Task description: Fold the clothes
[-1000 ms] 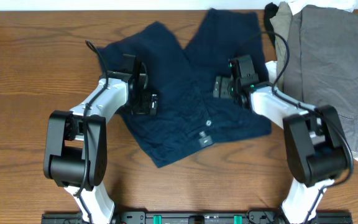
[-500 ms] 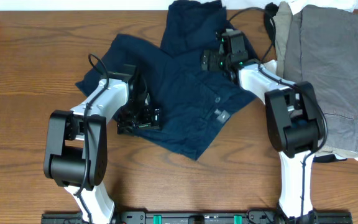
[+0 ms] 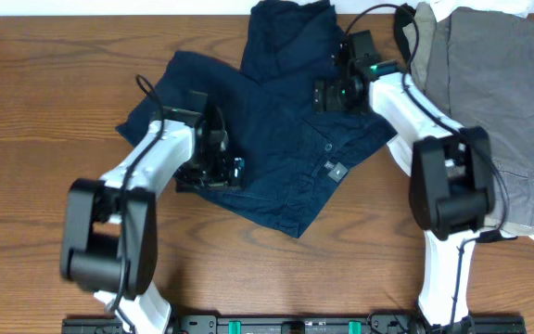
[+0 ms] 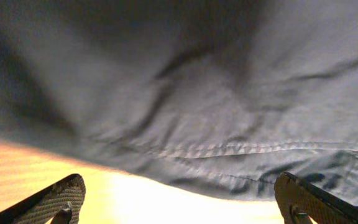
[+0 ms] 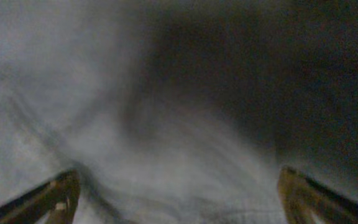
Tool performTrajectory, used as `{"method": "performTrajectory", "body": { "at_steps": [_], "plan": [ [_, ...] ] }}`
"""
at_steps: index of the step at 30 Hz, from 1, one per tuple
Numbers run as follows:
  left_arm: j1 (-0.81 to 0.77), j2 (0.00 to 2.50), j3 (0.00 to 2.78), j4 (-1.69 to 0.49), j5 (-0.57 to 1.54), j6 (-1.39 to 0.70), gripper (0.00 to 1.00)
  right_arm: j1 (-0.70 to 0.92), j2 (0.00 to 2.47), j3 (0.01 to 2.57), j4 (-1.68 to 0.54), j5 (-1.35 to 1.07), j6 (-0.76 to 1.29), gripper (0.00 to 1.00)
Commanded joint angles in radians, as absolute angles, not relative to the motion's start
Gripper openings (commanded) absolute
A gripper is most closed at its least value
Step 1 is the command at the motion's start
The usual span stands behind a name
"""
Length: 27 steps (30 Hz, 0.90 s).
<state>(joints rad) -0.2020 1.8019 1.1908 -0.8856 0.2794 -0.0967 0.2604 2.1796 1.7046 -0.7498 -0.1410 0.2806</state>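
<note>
Navy garment (image 3: 276, 139) turned anticlockwise, bunched; left jaws, right jaws spread, empty. Fold barely begun; grey pile (image 3: 494, 102) waits on worktop (image 3: 26, 111).

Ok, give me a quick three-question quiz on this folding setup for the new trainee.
1. True or false: the left gripper and the right gripper both stand open.
2. The grey garment lies: A) on the robot's left side, B) on the robot's right side, C) between the two arms.
3. Fill in: the small pale tag sits on the ____ garment.
Key: 1 true. 2 B. 3 navy, meaning the navy garment.
</note>
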Motion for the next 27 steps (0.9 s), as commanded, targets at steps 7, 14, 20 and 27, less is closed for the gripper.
{"method": "performTrajectory", "body": {
  "at_steps": [7,14,20,27],
  "plan": [
    [-0.004,1.58,1.213,-0.818,0.159,-0.077,0.98,0.318,1.921,1.72,-1.108,-0.192,0.253,0.99],
    [0.148,1.659,1.213,-0.751,0.159,-0.114,0.98,0.437,1.924,1.613,-1.161,-0.2,0.253,0.99],
    [0.195,1.779,1.213,-0.602,0.16,-0.031,0.98,0.543,1.924,1.477,-1.092,-0.199,0.285,0.93],
    [0.196,1.871,1.213,-0.455,0.158,0.101,0.98,0.581,1.924,1.443,-1.111,-0.2,0.337,0.88]
  ]
}}
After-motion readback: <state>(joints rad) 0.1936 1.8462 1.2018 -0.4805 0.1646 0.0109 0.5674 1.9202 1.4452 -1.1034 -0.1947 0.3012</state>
